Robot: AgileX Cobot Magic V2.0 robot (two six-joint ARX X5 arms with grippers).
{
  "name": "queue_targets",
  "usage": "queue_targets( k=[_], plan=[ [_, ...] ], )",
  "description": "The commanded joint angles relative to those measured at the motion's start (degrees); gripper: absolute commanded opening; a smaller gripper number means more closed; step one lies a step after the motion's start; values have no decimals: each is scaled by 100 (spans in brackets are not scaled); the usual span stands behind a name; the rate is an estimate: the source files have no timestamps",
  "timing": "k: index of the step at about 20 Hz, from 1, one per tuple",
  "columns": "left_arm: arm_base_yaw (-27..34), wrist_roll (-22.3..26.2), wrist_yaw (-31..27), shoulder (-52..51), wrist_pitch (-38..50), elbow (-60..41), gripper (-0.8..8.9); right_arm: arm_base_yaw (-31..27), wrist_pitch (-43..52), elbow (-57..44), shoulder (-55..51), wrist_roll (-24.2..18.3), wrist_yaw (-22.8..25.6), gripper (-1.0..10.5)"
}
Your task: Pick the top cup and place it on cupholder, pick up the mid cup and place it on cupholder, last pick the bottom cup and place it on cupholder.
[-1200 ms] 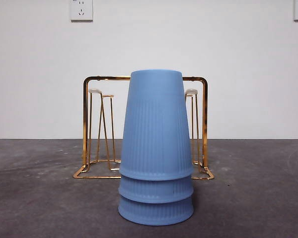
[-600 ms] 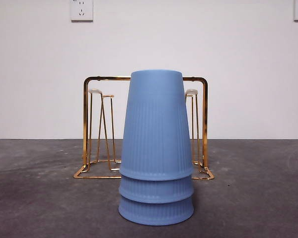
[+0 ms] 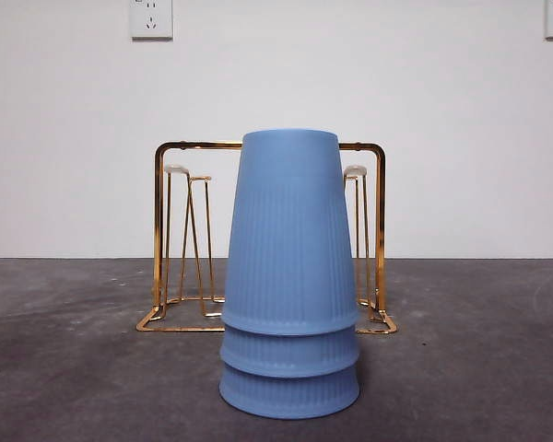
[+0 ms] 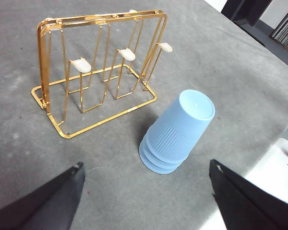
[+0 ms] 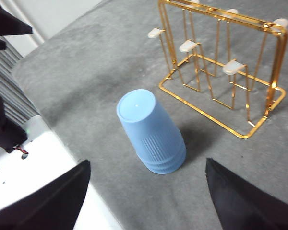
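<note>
Three light-blue ribbed cups stand nested upside down as one stack (image 3: 289, 276) on the dark table, also seen in the left wrist view as the stack (image 4: 175, 134) and in the right wrist view as the stack (image 5: 151, 132). The top cup (image 3: 289, 230) covers most of the mid cup (image 3: 289, 352) and bottom cup (image 3: 289, 396). Behind the stack stands the gold wire cupholder (image 3: 175, 239), with white-tipped pegs, all bare (image 4: 86, 72) (image 5: 221, 67). My left gripper (image 4: 146, 201) is open, high above the table. My right gripper (image 5: 146, 196) is open too, equally high. Neither touches anything.
The grey table (image 3: 74, 368) stretches to both sides of the stack. A white wall with two sockets (image 3: 151, 18) rises behind. The table's edge and white equipment (image 5: 33, 158) lie close to the stack on the near side.
</note>
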Motion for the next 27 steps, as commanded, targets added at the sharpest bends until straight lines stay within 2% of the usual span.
queue_targets(
  k=[1,5,12,16,19,27],
  plan=[
    [-15,-59,42,24,76,118,414,212,238,101,269,254,-26,382],
    [-15,-66,42,24,76,118,413,824,455,398,988,254,181,382],
    [-15,-66,42,24,74,118,410,2245,1099,815,2295,234,1270,393],
    [-15,-66,42,24,74,118,410,2841,1600,815,2907,232,1906,409],
    [-15,-66,42,24,74,118,410,3084,1873,815,3318,229,2328,437],
    [-15,-66,42,22,72,118,410,3202,2166,815,4144,225,2645,437]
  ],
)
